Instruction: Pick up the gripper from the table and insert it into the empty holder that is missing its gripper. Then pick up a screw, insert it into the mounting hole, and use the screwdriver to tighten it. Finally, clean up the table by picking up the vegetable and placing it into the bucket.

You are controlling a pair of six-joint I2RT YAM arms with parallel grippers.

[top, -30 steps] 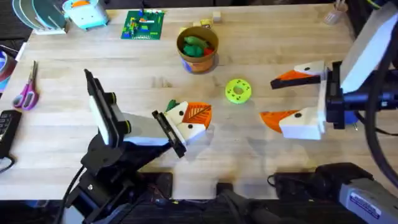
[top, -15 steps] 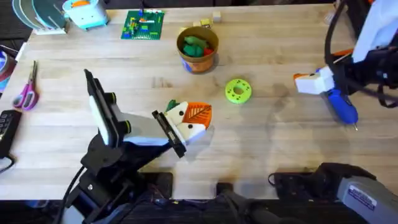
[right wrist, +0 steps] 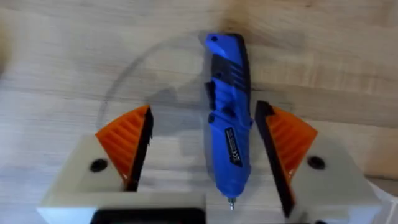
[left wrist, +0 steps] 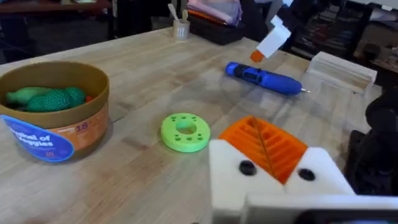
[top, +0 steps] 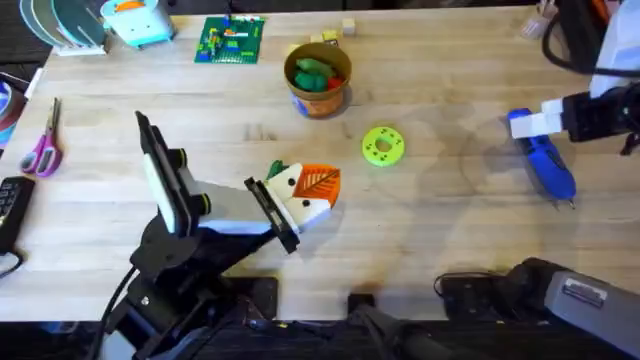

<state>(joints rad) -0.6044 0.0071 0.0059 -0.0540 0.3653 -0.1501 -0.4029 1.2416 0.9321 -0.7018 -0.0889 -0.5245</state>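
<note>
Far on the left of the table lie the purple scissors [top: 40,150]. Next comes my left gripper [top: 300,197], low over the wood near the middle. Its two blocks are pressed together, so it is closed. Both blocks are the white bases of its two fingers. The orange tips [top: 320,182] with the ribs sit against these blocks. I cannot tell if they are pushed all the way in. A small dark green thing, the vegetable [top: 276,170], pokes out just beside my left gripper, touching it.

Farther back on the table stands the bucket [top: 320,100]. It is upright, and it has green and red toy foods [top: 316,74] in it. A bit to the right and nearer to me lies the flat green disc [top: 383,145], apart from the bucket.

Well off to the right lies the blue screwdriver [top: 548,168], flat on the wood. Its thin metal tip points toward my side of the table. My right gripper [right wrist: 204,112] is at the screwdriver. Its orange fingers [right wrist: 127,140] are spread wide, one on each side of the blue body, and they hold nothing.
</note>
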